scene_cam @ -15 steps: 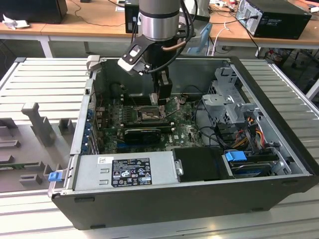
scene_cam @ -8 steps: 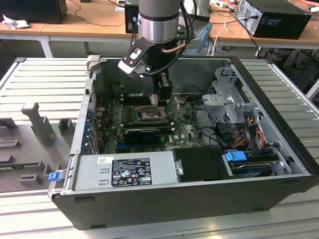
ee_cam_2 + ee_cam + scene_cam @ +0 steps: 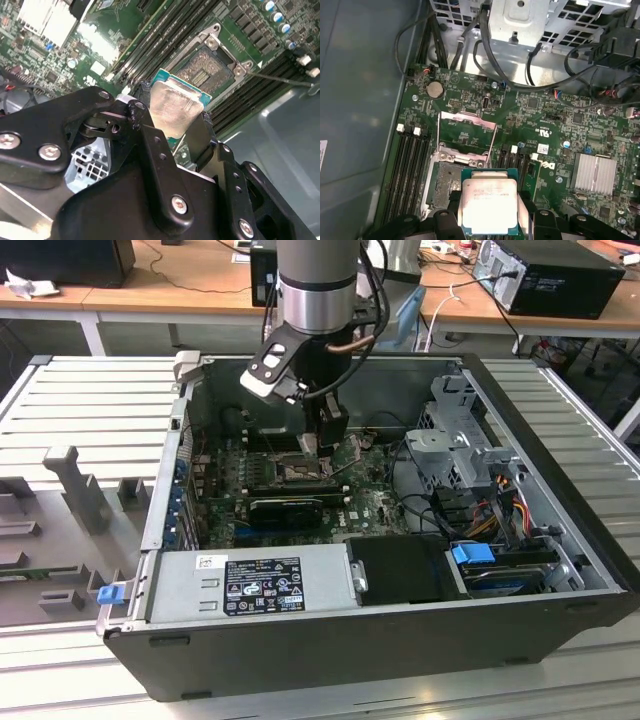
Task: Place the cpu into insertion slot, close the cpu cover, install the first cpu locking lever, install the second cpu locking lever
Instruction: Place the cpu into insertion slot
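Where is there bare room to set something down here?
Bare ribbed table flanks the case on the exterior view's right and upper left. The flat top of the power supply is free too. Inside is crowded: cables, drive cage, and the gripper holding the cpu over the insertion slot.

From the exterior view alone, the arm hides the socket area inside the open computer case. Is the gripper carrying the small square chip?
Observer: Yes. In both wrist views the gripper is shut on the small square cpu with the silvery metal face.
Operator: Is the socket free?
Observer: In the second wrist view the square, metal-rimmed insertion slot shows bare contacts; the cpu is not seated.
Operator: And the cover?
Observer: In the first wrist view the thin metal cpu cover is swung open, off the slot.
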You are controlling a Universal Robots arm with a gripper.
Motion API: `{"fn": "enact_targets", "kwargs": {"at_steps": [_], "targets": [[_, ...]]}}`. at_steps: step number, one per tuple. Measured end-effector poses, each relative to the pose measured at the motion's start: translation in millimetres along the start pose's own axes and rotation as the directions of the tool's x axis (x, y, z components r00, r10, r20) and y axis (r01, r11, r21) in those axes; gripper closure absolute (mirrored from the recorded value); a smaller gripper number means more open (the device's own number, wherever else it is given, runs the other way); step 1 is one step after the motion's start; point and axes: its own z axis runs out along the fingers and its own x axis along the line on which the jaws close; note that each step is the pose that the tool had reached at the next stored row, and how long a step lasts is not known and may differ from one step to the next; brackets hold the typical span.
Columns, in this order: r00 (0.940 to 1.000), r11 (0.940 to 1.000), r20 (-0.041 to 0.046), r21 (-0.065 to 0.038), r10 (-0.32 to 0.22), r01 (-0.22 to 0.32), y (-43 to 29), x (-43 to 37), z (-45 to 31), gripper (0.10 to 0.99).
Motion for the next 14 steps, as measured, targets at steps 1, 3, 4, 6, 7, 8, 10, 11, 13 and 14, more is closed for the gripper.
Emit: {"fn": "enact_targets", "kwargs": {"at_steps": [1, 3, 4, 6, 7, 8, 10, 11, 13, 14], "targets": [[1.0000, 1.0000, -0.0001, 0.000, 0.000, 0.000, -0.7, 0.8, 3.0, 0.557], [1.0000, 1.0000, -0.0001, 0.000, 0.000, 0.000, -2.4, 2.2, 7.1, 0.557], [1.0000, 1.0000, 0.0003, 0.000, 0.005, -0.005, -4.0, 2.7, 9.7, 0.557], [0.9997, 0.9997, 0.0019, 0.000, 0.023, -0.023, -4.6, 2.9, 12.0, 0.557], [0.9995, 0.9995, 0.0026, -0.001, 0.032, -0.032, -4.7, 2.9, 12.7, 0.557], [0.9989, 0.9989, 0.0038, -0.001, 0.046, -0.046, -4.7, 2.9, 13.4, 0.557], [0.9972, 0.9972, 0.0062, -0.002, 0.075, -0.075, -4.9, 2.9, 14.7, 0.557], [0.9960, 0.9960, 0.0074, -0.002, 0.089, -0.089, -5.0, 2.9, 15.4, 0.557], [0.9929, 0.9930, 0.0098, -0.003, 0.119, -0.119, -5.0, 2.9, 16.6, 0.557], [0.9918, 0.9918, 0.0106, -0.003, 0.128, -0.128, -5.2, 3.1, 16.8, 0.557]]}}
